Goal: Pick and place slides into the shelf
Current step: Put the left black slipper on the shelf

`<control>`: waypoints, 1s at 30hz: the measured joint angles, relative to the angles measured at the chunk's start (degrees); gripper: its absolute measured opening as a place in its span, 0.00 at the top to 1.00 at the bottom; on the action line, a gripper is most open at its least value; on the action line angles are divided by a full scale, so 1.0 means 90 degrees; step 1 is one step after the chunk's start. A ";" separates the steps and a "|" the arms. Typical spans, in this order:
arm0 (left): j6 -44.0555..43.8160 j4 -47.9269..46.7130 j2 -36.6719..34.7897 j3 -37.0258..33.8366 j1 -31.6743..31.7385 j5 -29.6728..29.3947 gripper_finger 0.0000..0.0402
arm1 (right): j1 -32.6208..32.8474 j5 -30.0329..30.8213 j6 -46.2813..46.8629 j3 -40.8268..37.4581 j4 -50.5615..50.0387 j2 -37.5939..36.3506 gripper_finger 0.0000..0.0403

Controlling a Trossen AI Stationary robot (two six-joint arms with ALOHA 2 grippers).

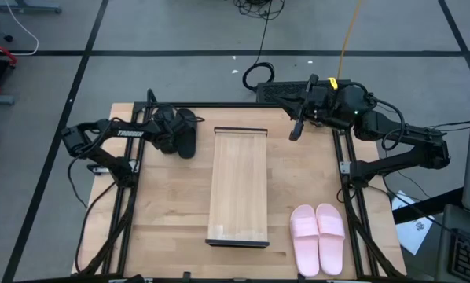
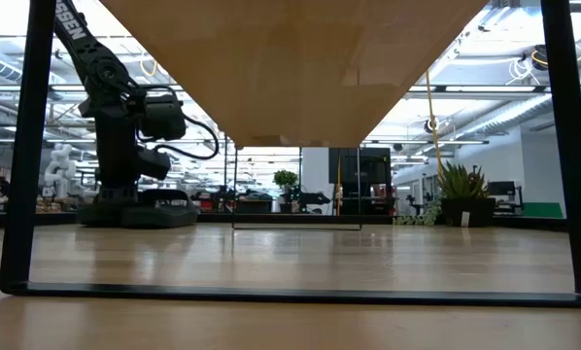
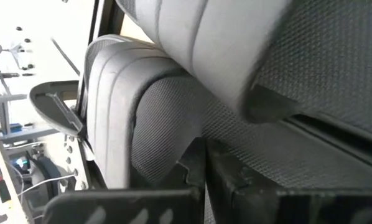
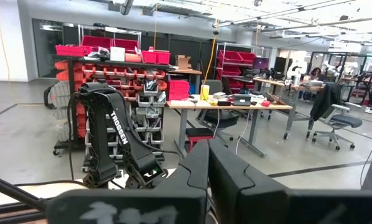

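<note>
The black pair of slides (image 1: pixel 186 135) lies at the table's far left. My left gripper (image 1: pixel 174 130) is over them, fingers shut. In the left wrist view the gripper (image 3: pixel 204 177) stands right at one black slide's mesh-textured surface (image 3: pixel 167 118), and the pair fills the picture. The pink pair (image 1: pixel 317 238) lies sole-down side by side at the near right. The light-wood shelf (image 1: pixel 239 185) stands in the table's middle. Its underside (image 2: pixel 290 58) spans the low view. My right gripper (image 1: pixel 295 132) hangs shut in the air past the shelf's far right corner, touching nothing. My left gripper is still over the black pair. Its shut fingertips (image 3: pixel 195 171) are right against a slide's mesh surface (image 3: pixel 173 143). Nothing shows between the fingers, and I cannot tell whether they touch the slide. The slides lie on the table.
Black frame rails (image 1: pixel 353 212) run along the table's left and right sides. The shelf's thin black end frame (image 2: pixel 23 175) stands close in the low view. Bare tabletop (image 1: pixel 168 220) lies between the shelf and the left rail.
</note>
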 joint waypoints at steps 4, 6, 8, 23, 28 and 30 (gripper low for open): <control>-0.0029 0.0000 0.0004 0.0000 0.0000 -0.0033 1.00 | -0.0001 0.0000 0.0000 0.0000 0.0000 0.0000 1.00; -0.0082 -0.0012 0.0004 0.0000 -0.0002 -0.0023 1.00 | 0.0000 0.0002 0.0000 0.0000 0.0000 -0.0002 1.00; -0.0167 -0.0046 0.0001 0.0000 -0.0016 -0.0028 1.00 | 0.0000 0.0000 0.0000 0.0000 0.0005 -0.0002 1.00; -0.0728 -0.0690 -0.0115 0.0036 -0.0871 -0.0690 1.00 | -0.0002 0.0027 -0.0014 0.0000 0.0547 0.0000 1.00; -0.0728 -0.0685 -0.0139 0.0080 -0.0999 -0.0756 1.00 | -0.0002 0.0029 0.0028 0.0000 0.0554 0.0000 1.00; -0.0728 -0.0692 -0.0139 0.0080 -0.1008 -0.0870 1.00 | -0.0002 0.0032 0.0117 0.0000 0.0556 0.0009 1.00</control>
